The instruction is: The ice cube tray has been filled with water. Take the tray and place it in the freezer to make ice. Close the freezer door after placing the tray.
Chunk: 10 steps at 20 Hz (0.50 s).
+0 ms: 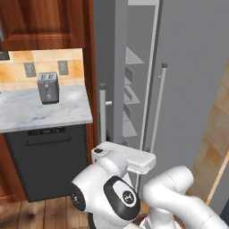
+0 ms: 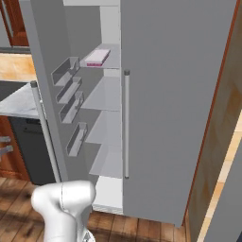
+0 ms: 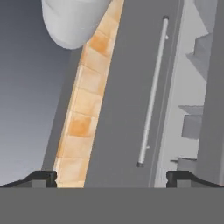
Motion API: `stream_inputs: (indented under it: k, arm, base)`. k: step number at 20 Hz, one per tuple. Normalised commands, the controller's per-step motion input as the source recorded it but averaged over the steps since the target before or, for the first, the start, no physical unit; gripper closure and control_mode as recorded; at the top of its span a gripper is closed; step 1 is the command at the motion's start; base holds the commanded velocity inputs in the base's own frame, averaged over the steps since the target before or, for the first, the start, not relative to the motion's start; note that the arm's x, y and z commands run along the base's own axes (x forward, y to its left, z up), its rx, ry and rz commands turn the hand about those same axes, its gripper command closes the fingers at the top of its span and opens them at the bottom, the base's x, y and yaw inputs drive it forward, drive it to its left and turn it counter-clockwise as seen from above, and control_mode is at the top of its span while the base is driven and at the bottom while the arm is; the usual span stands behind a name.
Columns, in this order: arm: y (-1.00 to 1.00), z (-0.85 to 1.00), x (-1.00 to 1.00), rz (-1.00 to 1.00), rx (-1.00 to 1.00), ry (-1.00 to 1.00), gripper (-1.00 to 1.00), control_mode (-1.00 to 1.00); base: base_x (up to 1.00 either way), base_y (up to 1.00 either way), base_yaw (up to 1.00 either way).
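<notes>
The freezer door point(image 2: 45, 71) stands swung open to the left, with pale bins point(image 2: 71, 94) on its inner side and its bar handle point(image 2: 46, 134) along the outer edge. Inside the freezer point(image 2: 108, 101), the pale pinkish ice cube tray point(image 2: 97, 57) lies flat on an upper shelf. From the left base view the open freezer door point(image 1: 120, 76) is seen edge-on, its handle point(image 1: 102, 114) just above my arm. My gripper point(image 3: 111, 178) is open, fingertips point(image 3: 43, 177) far apart with nothing between them, facing the fridge front well away from the tray.
The right-hand grey fridge door point(image 2: 175, 94) is closed, with a long bar handle point(image 2: 126, 125). A grey toaster point(image 1: 48, 87) stands on the marble counter point(image 1: 27, 114) above the black dishwasher point(image 1: 47, 163). A tiled wall point(image 3: 87, 96) flanks the fridge on the right.
</notes>
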Motion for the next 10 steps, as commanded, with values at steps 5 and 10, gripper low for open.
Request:
stream_inputs:
  k: [5,10]
  arm:
    - [0.44,-0.22,0.33,0.00,-0.38,0.30,-1.00,-1.00]
    - [0.51,-0.06,0.25,-0.03,-0.26,0.20,-1.00,-1.00]
  base:
    - [0.00,0.00,0.00]
    - [0.00,0.00,0.00]
